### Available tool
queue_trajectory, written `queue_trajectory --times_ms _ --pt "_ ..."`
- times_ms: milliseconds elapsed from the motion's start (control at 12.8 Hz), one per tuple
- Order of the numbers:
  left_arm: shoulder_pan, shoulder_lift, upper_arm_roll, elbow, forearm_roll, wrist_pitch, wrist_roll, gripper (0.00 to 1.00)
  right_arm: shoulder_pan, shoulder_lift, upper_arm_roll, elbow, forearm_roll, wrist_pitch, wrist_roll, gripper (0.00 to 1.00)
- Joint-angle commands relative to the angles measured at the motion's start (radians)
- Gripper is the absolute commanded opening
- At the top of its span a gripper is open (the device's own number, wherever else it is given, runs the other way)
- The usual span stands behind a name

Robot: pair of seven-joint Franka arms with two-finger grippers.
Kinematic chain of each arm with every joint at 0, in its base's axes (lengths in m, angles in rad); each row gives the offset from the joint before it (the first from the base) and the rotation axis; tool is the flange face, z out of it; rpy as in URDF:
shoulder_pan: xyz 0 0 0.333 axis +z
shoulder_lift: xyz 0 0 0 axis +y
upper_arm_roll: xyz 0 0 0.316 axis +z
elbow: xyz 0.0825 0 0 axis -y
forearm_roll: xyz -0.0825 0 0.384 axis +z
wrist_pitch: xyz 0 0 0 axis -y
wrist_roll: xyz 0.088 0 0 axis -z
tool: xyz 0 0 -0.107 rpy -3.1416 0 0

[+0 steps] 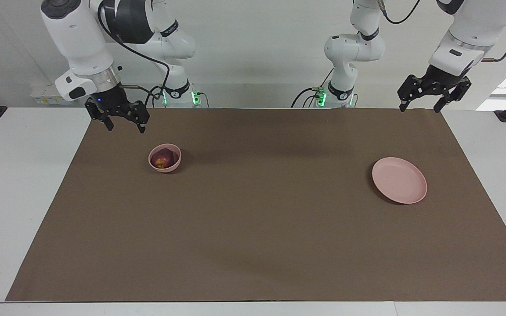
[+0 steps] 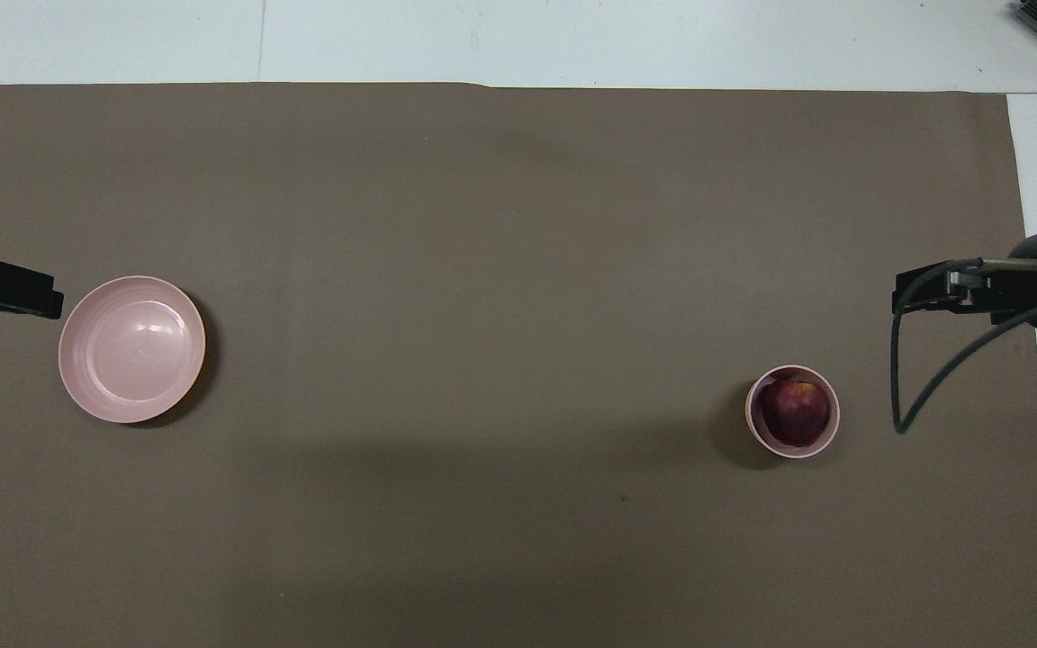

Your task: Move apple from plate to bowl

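Note:
The dark red apple lies inside the small pink bowl, toward the right arm's end of the brown mat; both also show in the overhead view, the apple in the bowl. The wide pink plate stands bare toward the left arm's end, and shows in the overhead view too. My right gripper hangs open and empty in the air, over the mat beside the bowl. My left gripper hangs open and empty over the mat's end by the plate.
The brown mat covers most of the white table. A dark cable loops from the right arm near the bowl.

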State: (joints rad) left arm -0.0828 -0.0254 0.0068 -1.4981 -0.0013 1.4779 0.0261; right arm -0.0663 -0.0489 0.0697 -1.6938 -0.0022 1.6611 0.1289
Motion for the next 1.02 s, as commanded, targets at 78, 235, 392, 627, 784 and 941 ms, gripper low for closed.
queue_trajectory --times_ms 78,235,392,627,784,941 --pt "0.008 -0.021 -0.001 -0.022 -0.003 0.001 0.014 1.0 -0.015 0.014 0.01 0.121 0.013 -0.131 0.008 1.0" --pt "0.008 -0.021 -0.001 -0.022 -0.003 0.001 0.012 1.0 -0.012 0.007 0.01 0.14 0.013 -0.146 0.008 1.0" --pt "0.008 -0.021 -0.001 -0.022 -0.003 0.002 0.014 1.0 -0.01 0.0 0.01 0.134 0.025 -0.133 0.009 1.0" --pt "0.009 -0.021 -0.001 -0.022 -0.003 0.002 0.014 1.0 -0.012 -0.008 0.01 0.125 0.024 -0.135 0.0 1.0" --pt "0.009 -0.021 -0.001 -0.022 -0.003 0.002 0.015 1.0 -0.012 -0.006 0.01 0.125 0.01 -0.132 -0.002 1.0" --pt "0.009 -0.021 -0.001 -0.022 -0.003 0.002 0.015 1.0 -0.007 -0.006 0.013 0.128 0.01 -0.132 0.0 1.0"
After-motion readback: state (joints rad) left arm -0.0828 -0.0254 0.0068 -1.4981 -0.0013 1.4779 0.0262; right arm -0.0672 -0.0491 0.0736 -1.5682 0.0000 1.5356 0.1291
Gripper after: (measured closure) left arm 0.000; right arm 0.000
